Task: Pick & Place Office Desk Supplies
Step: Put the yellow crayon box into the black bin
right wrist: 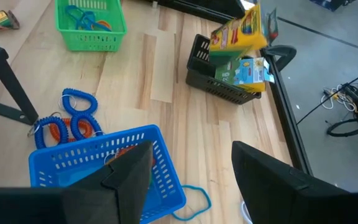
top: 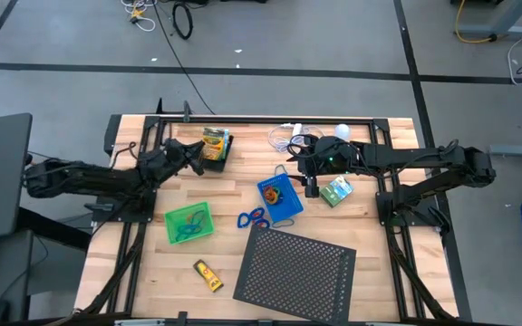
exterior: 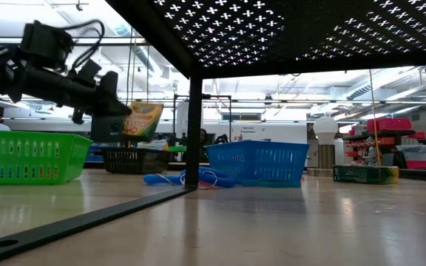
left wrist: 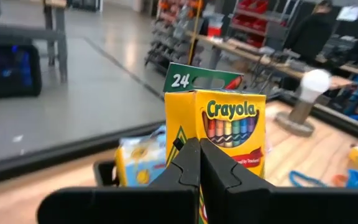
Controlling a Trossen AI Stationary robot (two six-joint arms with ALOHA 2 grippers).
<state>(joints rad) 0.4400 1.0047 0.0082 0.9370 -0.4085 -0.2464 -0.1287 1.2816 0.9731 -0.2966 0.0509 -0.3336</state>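
Observation:
A yellow-green crayon box (left wrist: pixel 229 134) is tilted at the black tray (right wrist: pixel 216 84) on the table's far side, beside a small green-white box (right wrist: pixel 247 70). My left gripper (left wrist: pixel 199 146) is shut, pointing level with its tips right at the crayon box (top: pixel 214 143). My right gripper (right wrist: pixel 191 180) hangs open over the far edge of the blue tray (top: pixel 279 201), with nothing between its fingers. Blue loops (right wrist: pixel 79 118) and an orange loop (right wrist: pixel 58 130) lie on the table against that tray. The green tray (top: pixel 188 223) holds more loops. My left gripper has its shut fingertips (exterior: pixel 126 111) at the crayon box's lower yellow side (left wrist: pixel 185 124), coming level from the table's left. I cannot tell whether they touch it. The box is tilted at the black tray.
A large black perforated sheet (top: pixel 295 267) stands on legs at the near right. A yellow tube (top: pixel 208 274) lies near the front edge. A green-white box (top: pixel 337 190) sits right of the blue tray. A white bulb (top: pixel 342 132) and coiled cable are at the far side.

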